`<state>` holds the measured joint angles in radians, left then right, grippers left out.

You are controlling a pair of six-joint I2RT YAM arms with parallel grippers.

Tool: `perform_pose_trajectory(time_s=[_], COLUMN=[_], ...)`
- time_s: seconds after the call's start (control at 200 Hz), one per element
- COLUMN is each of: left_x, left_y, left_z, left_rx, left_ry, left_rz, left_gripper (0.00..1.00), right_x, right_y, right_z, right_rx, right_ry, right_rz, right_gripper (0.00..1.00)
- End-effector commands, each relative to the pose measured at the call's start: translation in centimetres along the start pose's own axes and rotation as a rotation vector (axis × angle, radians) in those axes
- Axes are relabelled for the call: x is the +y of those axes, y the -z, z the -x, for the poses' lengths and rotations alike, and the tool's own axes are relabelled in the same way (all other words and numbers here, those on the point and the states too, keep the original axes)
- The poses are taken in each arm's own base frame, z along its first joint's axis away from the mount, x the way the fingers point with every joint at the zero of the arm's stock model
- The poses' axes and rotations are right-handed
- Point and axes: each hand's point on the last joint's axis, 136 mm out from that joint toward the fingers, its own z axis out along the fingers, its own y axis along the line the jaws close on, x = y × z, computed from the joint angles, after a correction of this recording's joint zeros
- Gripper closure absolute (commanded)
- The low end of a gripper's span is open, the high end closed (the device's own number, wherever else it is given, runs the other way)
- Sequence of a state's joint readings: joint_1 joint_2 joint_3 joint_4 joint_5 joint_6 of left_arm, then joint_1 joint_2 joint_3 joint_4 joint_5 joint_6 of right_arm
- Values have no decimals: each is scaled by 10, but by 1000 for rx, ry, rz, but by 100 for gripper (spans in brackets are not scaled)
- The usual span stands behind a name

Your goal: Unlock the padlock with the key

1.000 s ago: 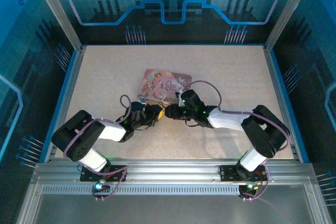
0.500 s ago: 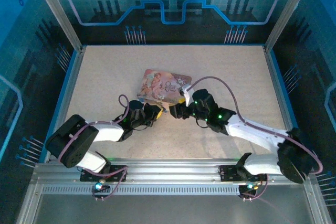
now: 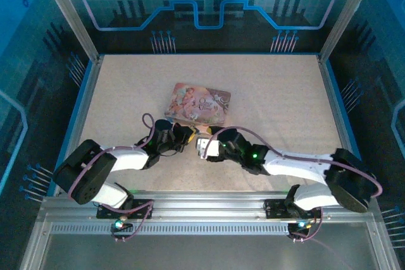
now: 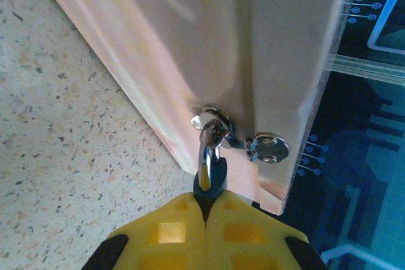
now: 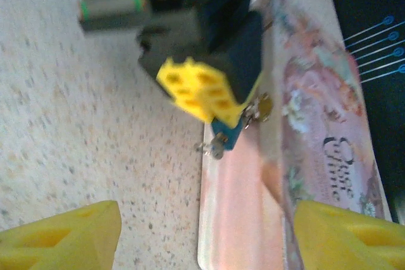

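Right gripper (image 5: 205, 235): jaws wide, holding nothing, low over the worktop (image 4: 63, 124) at about 6 o'clock from the pink box (image 4: 253, 42). Left gripper (image 4: 207, 203): jaws pinched tight on the padlock (image 4: 209, 175), which hangs at the box's near edge, about 7 o'clock, shackle through the clasp. Small bright metal pieces sit beside the clasp; whether one is the key cannot be told. Judgement: lock steadied, shackle looks closed, key turn and release outstanding
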<state>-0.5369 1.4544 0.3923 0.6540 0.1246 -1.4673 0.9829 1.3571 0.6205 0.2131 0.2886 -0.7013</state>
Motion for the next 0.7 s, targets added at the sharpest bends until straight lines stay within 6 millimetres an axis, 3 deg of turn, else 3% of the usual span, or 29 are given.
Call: perform_pose_trajectory(time_s=[0.0, 0.315, 0.695], left_x=[-45, -47, -49], left_y=[4, 6, 7], left_z=[1, 2, 2], left_rx=[5, -4, -3], left_ry=[-16, -3, 0], left_rz=[-121, -122, -130], left_gripper=[100, 100, 100], right_x=[-9, -8, -23], right_y=[-13, -47, -56], right_z=[4, 8, 3], right_rx=[3, -37, -73], right_ry=[127, 65, -43], right_rz=[-75, -78, -105], right_gripper=[27, 30, 49])
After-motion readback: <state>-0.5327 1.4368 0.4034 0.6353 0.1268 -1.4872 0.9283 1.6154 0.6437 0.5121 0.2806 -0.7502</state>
